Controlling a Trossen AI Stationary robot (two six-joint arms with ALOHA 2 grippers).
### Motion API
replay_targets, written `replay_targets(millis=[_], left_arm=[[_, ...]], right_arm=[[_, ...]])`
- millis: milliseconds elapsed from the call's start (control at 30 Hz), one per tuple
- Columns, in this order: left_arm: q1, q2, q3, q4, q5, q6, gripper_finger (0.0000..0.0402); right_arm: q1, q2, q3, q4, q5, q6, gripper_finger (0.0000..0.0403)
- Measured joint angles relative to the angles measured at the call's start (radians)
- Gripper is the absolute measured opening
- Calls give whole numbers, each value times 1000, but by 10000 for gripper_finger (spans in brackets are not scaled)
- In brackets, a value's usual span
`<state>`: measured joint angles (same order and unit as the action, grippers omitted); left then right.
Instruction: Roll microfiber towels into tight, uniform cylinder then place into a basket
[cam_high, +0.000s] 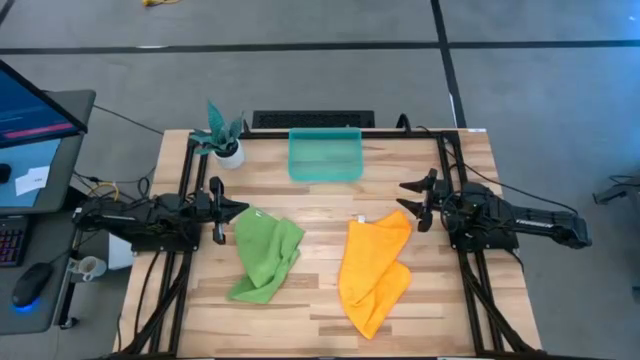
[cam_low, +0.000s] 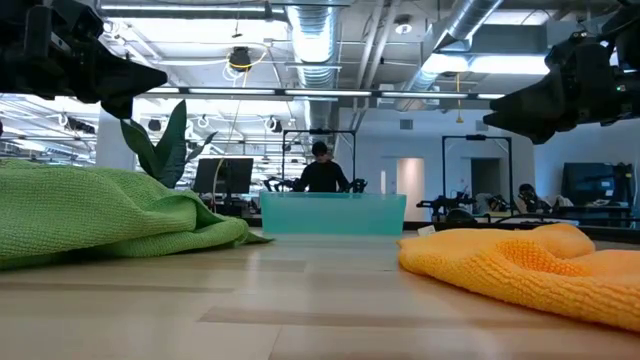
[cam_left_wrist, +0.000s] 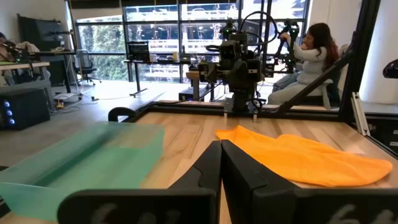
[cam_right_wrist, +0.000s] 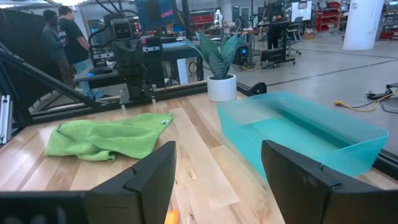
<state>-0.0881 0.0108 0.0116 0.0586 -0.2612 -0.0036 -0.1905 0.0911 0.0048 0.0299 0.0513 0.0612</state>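
The left gripper (cam_high: 238, 209), fingers pressed together on nothing, hangs just beside the crumpled green towel (cam_high: 265, 255). The right gripper (cam_high: 410, 200), fingers apart, hangs beside the orange towel (cam_high: 375, 270). Beyond both, the basket (cam_high: 325, 155) holds nothing. Neither towel is rolled; all remains.

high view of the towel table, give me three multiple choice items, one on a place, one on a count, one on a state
1. Where does the teal bin sit?
A. at the table's far edge, centred
B. between the two towels
C. under the left hand

2. How many towels lie on the table?
A. one
B. two
C. four

3. How is the right hand?
A. shut on a towel
B. open, holding nothing
C. inside the bin

Answers: 1 A, it lies beyond both towels. 2 B, the green towel and the orange towel. 3 B, its fingers stand apart.
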Motion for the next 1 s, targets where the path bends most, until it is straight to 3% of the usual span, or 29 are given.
replay_targets(millis=[1000], left_arm=[[0,0,0,0,0,0,0]], right_arm=[[0,0,0,0,0,0,260]])
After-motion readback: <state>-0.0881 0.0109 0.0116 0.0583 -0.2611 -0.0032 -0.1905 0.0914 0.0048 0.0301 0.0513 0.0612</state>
